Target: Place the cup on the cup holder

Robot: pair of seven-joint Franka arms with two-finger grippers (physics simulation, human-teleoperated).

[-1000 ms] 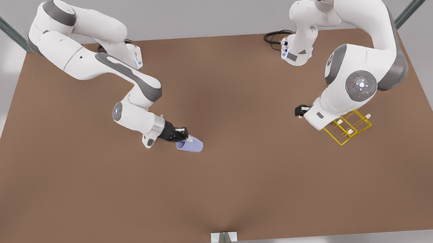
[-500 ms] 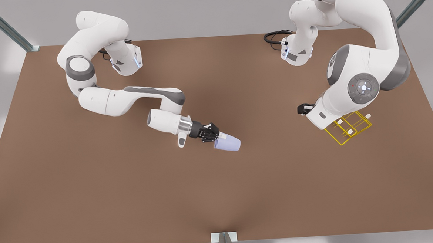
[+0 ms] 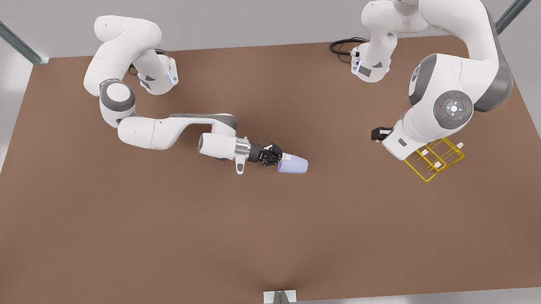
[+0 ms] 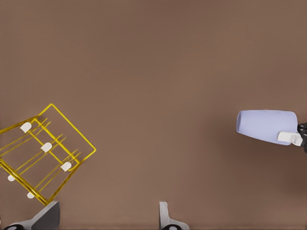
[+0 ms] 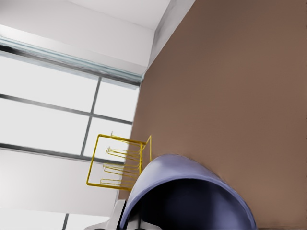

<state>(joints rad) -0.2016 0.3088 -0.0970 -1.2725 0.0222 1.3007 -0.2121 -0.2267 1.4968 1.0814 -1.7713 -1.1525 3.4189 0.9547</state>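
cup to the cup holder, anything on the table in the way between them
Nothing lies on the bare table between them. The right gripper holds the cup on its side, base toward the cup holder. The left gripper hangs open above the holder's near edge, partly covering it in the front view.

even, soft light; faint shadows on the table (image 3: 275, 244).

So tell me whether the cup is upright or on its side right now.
On its side. The cup lies horizontally in the right gripper, its axis level with the table, short of the cup holder.
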